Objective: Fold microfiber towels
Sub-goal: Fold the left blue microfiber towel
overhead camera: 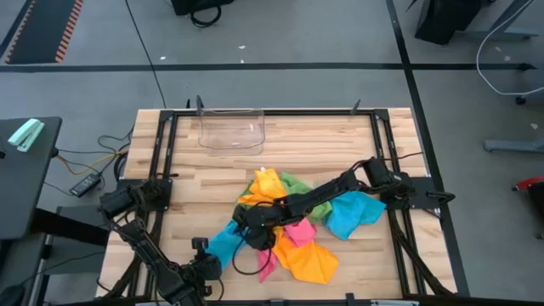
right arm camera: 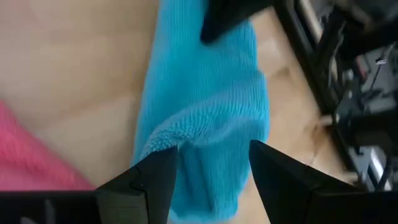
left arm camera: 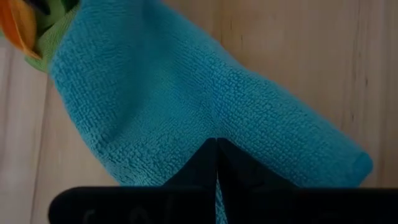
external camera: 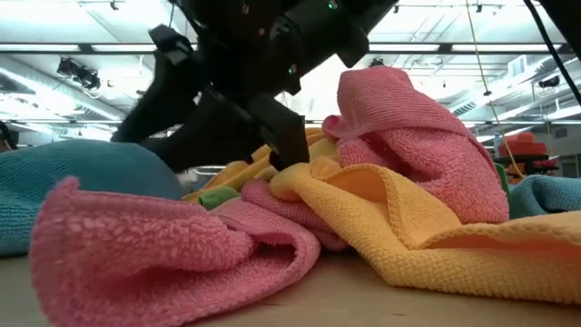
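I am watching a heap of soft microfiber towels (overhead camera: 293,225) in blue, orange-yellow, pink and green lying at the middle of the pale wooden slatted table (overhead camera: 357,140). The left gripper (left arm camera: 216,163) is sitting at the near left part of the table, its fingers closed together just above the bright blue towel (left arm camera: 186,93). The right gripper (right arm camera: 211,165) is reaching across the heap, its fingers standing apart and straddling a fold of that same blue towel. A clear plastic bin (overhead camera: 231,129) is standing at the far edge.

Wooden table (overhead camera: 357,140), heap of microfiber towels (overhead camera: 297,234), clear plastic bin (overhead camera: 231,132)
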Motion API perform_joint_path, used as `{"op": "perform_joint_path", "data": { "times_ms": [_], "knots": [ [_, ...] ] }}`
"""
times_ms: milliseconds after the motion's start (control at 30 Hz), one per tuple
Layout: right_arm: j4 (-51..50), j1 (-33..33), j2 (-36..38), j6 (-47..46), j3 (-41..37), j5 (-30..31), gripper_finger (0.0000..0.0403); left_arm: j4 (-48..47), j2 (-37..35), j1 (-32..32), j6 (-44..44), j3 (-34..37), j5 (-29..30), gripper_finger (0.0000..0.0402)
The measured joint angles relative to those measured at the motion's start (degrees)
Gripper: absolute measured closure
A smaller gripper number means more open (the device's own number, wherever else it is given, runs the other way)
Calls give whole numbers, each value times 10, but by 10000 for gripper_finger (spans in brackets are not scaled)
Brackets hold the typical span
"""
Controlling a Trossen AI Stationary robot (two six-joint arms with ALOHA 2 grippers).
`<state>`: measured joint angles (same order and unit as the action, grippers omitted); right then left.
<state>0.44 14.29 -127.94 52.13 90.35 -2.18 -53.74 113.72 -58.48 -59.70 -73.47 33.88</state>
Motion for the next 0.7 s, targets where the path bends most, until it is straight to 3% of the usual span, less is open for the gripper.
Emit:
{"op": "perform_joint_path", "data": {
  "times_ms": [333, 467, 700],
  "knots": [
    [130, -5, -60, 27, 0, -23, 206, 4, 3, 5, 2, 0, 6, 389],
    [166, 6, -67, -5, 0, 38, 217, 5, 3, 5, 4, 0, 9, 379],
    [173, 3, -67, -47, 0, 90, 265, 4, 3, 5, 4, 0, 12, 382]
  ]
}}
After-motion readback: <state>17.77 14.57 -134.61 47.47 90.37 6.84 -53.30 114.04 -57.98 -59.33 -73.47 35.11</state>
